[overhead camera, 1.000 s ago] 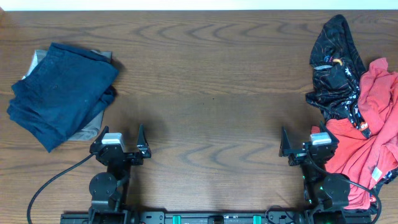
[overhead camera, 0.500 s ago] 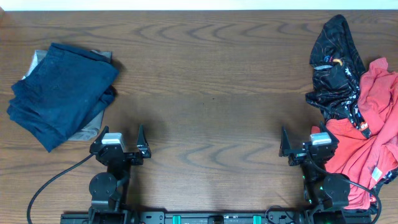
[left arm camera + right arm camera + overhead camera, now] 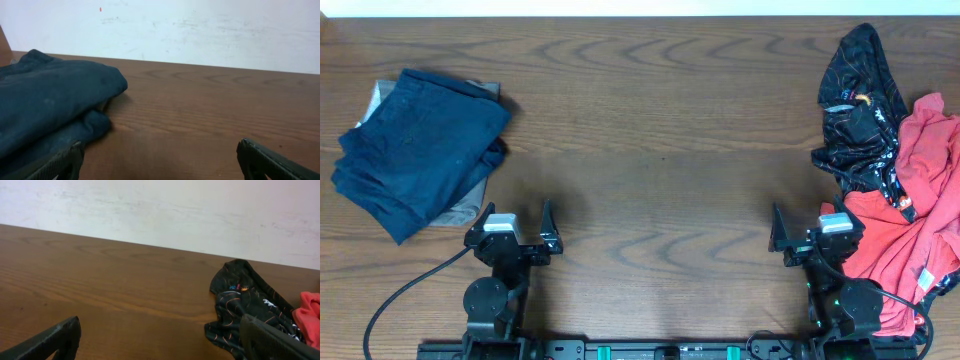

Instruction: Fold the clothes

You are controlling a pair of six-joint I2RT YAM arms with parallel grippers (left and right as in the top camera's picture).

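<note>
1. Overhead: blue garment (image 3: 420, 150) is laid folded at the table's (image 3: 660, 120) left edge; black garment (image 3: 860, 110) and red garment (image 3: 910, 230) are heaped at the right edge.
2. Left wrist: left pincer (image 3: 160, 162) is held apart, empty.
3. Right wrist: right pincer (image 3: 160, 340) is held apart; the limp, light cloth is best gripped by a hem.

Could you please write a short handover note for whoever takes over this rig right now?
Left pincer: open, empty, parked at the near edge beside the folded stack.
Right pincer: open, empty, parked at the near edge beside the unfolded pile.
Done: navy garment lies folded at the left of the table, on top of a grey piece.
Left to do: black patterned garment and red garment lie crumpled together at the right, neither folded.
</note>
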